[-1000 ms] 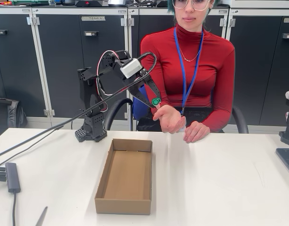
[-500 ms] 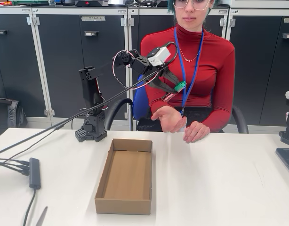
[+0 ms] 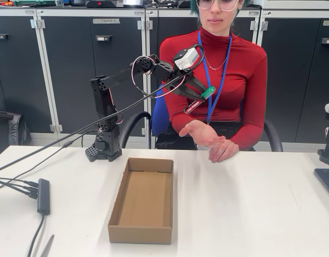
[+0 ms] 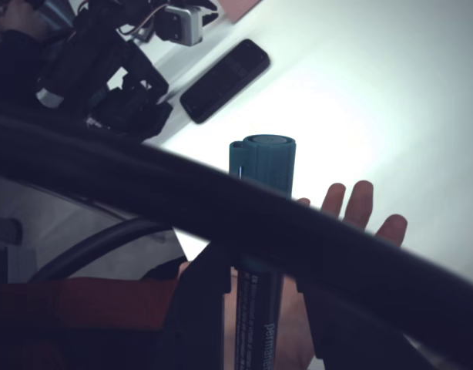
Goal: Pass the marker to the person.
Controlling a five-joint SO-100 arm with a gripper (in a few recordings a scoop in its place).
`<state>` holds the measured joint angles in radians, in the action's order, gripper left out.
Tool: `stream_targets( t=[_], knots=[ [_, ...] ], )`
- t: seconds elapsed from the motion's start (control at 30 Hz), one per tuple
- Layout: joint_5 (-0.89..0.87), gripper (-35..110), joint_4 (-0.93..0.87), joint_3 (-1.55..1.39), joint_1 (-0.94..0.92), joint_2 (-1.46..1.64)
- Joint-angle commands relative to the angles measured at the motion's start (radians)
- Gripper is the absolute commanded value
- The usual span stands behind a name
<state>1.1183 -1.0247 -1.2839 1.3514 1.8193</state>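
1. I see the gripper [image 3: 199, 96] raised, gripping the marker [image 3: 199, 100] above the person's open hand [image 3: 203, 132].
2. Cardboard box [image 3: 143, 199] on table [image 3: 250, 203], before arm base.
3. Probably a phone [image 4: 224, 80] lies beyond.

Not much text showing up here. The marker [image 4: 261, 254] is showing white print running along its black barrel in the wrist view, and it's looking like "permanent", cut off at the bottom edge. In the fixed view, a cabinet door [image 3: 105, 64] is wearing a small label plate [image 3: 105, 21] near its top that's showing the word "TEAM".
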Motion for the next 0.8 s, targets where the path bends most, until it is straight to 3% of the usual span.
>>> stream_targets(
  t=[0.0,0.23,0.77],
  knots=[
    [-0.002,-4,0.017,0.031,0.034,0.058],
    [-0.015,-2,0.026,0.018,0.026,0.064],
    [-0.032,18,0.034,0.0,0.015,0.075]
  ],
)
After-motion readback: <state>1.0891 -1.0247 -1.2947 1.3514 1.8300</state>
